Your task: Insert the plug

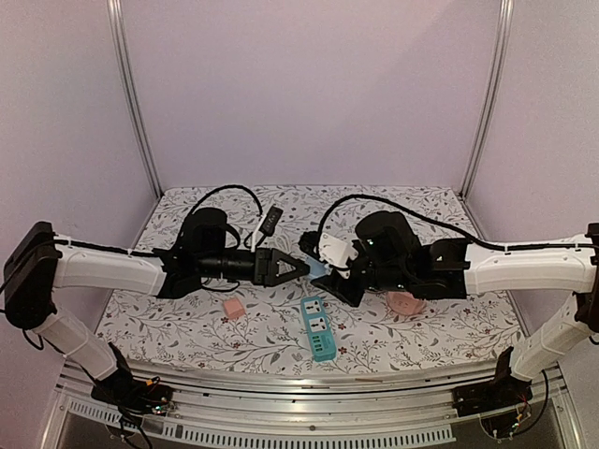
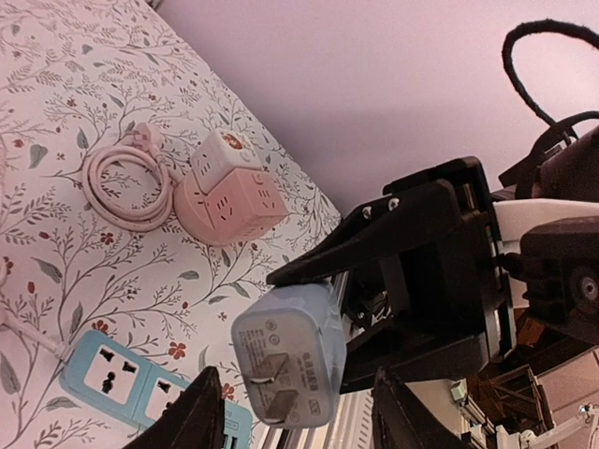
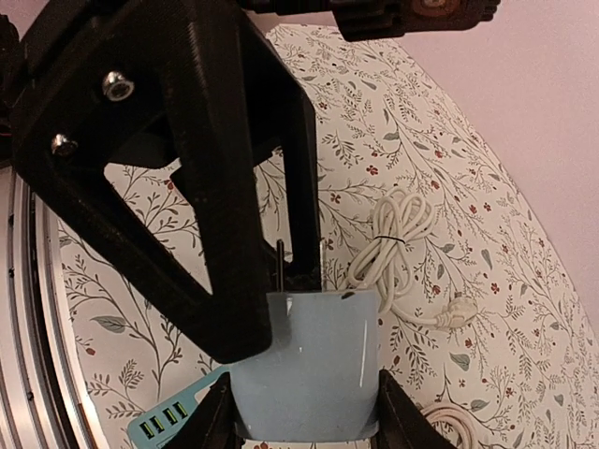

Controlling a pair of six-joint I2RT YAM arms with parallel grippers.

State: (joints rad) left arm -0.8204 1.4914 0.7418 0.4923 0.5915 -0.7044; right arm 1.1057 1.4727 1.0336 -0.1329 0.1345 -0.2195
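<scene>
The plug [image 2: 288, 355], a pale blue adapter block with two metal prongs, hangs in the air with my right gripper [image 3: 301, 383] shut on its body [image 3: 304, 365]. In the top view the plug [image 1: 318, 268] sits between the two arms, above the table. My left gripper [image 2: 296, 374] stands open around its pronged end, and a small gap shows on each side. The right gripper's black fingers [image 2: 374, 234] clamp the plug from above and below. The teal power strip [image 1: 318, 328] lies flat on the table below, also in view at the left wrist [image 2: 112, 372].
A pink cube socket [image 2: 229, 196] with its coiled pink cable [image 2: 126, 182] lies beyond the strip. A bundled white cable [image 3: 393, 234] rests on the floral cloth. A small pink piece [image 1: 234, 308] lies near the left arm.
</scene>
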